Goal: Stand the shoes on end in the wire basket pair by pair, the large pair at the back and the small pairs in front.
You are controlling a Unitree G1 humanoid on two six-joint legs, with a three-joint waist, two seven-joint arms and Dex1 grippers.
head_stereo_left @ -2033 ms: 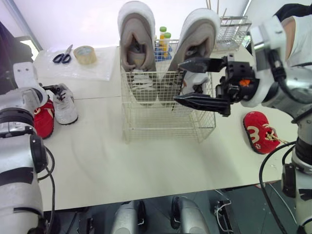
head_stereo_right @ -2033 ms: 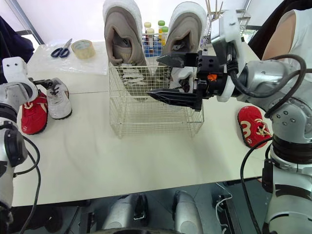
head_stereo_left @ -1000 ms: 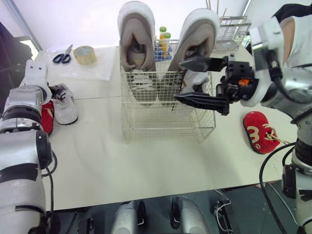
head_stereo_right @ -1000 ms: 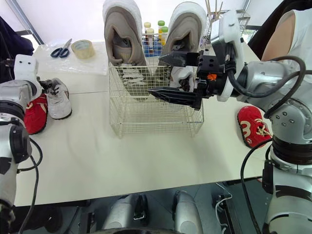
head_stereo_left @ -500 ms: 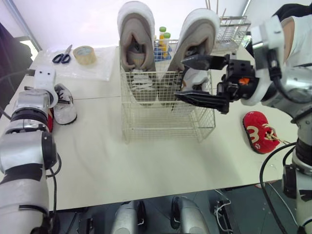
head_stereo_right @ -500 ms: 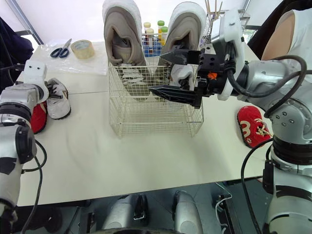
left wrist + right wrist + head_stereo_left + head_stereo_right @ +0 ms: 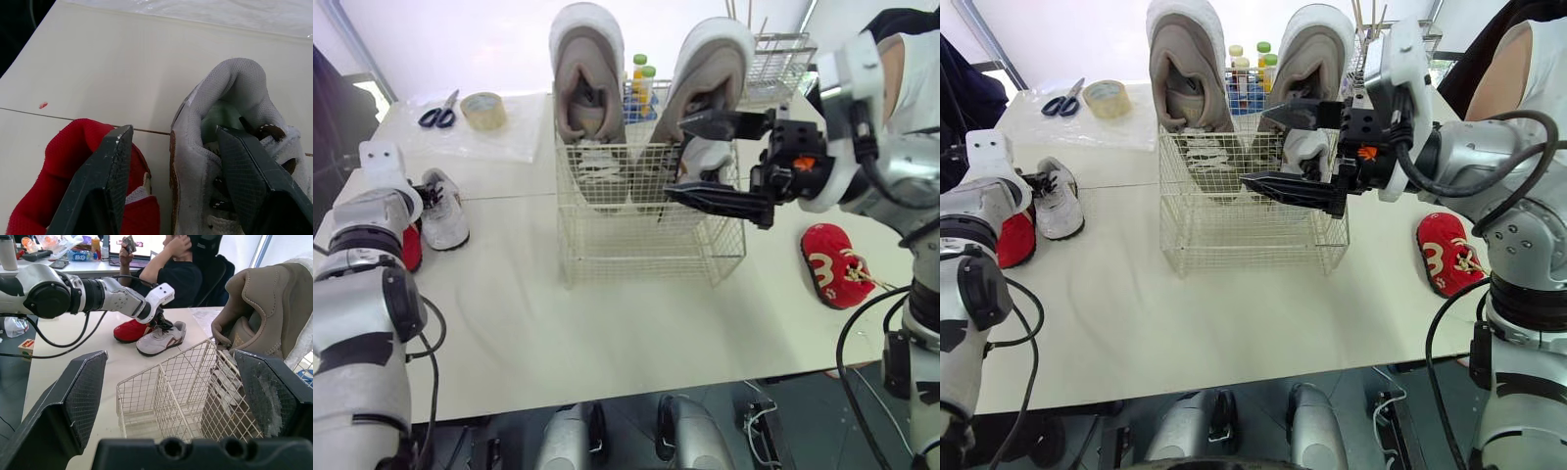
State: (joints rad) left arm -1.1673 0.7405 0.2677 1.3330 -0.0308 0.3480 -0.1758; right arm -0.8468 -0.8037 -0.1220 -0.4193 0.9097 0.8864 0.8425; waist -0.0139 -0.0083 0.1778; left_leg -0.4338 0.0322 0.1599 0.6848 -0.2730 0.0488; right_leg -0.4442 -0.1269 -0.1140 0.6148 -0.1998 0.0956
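Observation:
A white wire basket (image 7: 646, 230) stands mid-table with a large beige pair on end at its back, one shoe left (image 7: 587, 88) and one right (image 7: 713, 73). My right gripper (image 7: 677, 157) hovers open at the basket's right front; a small white shoe (image 7: 707, 160) shows in the basket behind its fingers. At the table's left lie a small grey-white shoe (image 7: 230, 147) and a red shoe (image 7: 73, 161). My left gripper (image 7: 173, 134) is open, one finger in the grey shoe's opening, the other over the red shoe. Another red shoe (image 7: 832, 264) lies at the right.
Scissors (image 7: 437, 113) and a tape roll (image 7: 483, 108) lie on a plastic sheet at the back left. Bottles (image 7: 643, 76) stand behind the basket, with a smaller wire rack (image 7: 778, 64) at the back right. A seated person (image 7: 171, 264) is beyond the table.
My left wrist has swung about above the small shoes at the left, ending a little lower. The right gripper has edged slightly toward the basket. The shoes have stayed put.

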